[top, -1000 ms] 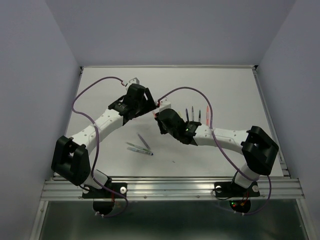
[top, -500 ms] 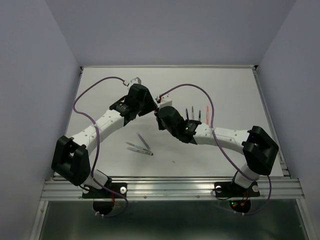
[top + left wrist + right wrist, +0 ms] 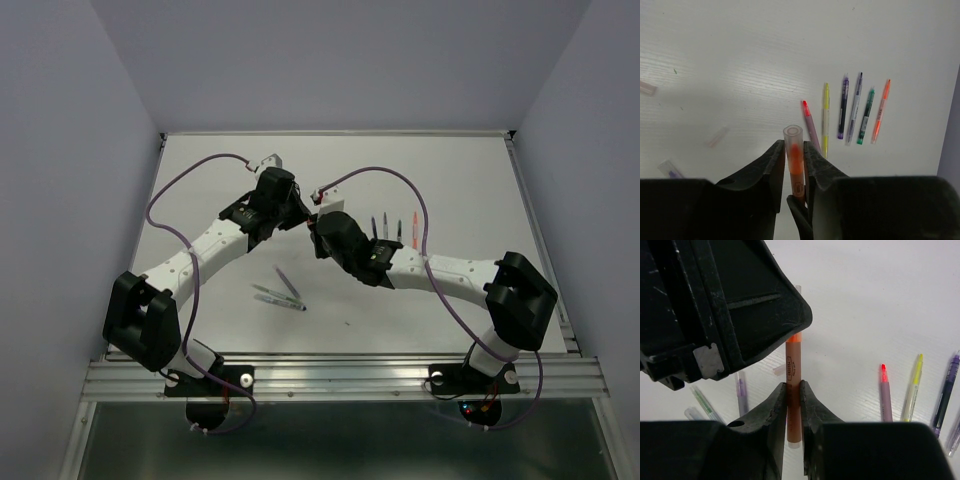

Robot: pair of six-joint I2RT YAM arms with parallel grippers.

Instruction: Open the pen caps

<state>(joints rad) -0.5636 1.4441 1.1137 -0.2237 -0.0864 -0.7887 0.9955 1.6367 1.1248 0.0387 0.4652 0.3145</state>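
An orange pen point(image 3: 793, 362) is held in the air between my two grippers above the middle of the table. My right gripper point(image 3: 793, 390) is shut on its barrel, with the pen's tail end sticking out below the fingers. My left gripper point(image 3: 793, 148) is shut on the clear pen cap point(image 3: 792, 134), through which the orange tip shows. In the top view the left gripper point(image 3: 293, 212) and the right gripper point(image 3: 318, 230) meet nose to nose, and the pen between them is almost hidden.
Several uncapped pens lie side by side on the table: red-tipped point(image 3: 810, 129), yellow point(image 3: 825, 119), purple point(image 3: 843, 107), grey point(image 3: 855, 107), green point(image 3: 866, 116), orange point(image 3: 880, 111). More pens point(image 3: 281, 292) lie near the left arm. Loose clear caps point(image 3: 717, 136) lie scattered.
My left gripper has closed from wide open onto the pen's cap. Both grippers drew a little closer together. The right gripper kept its hold on the barrel.
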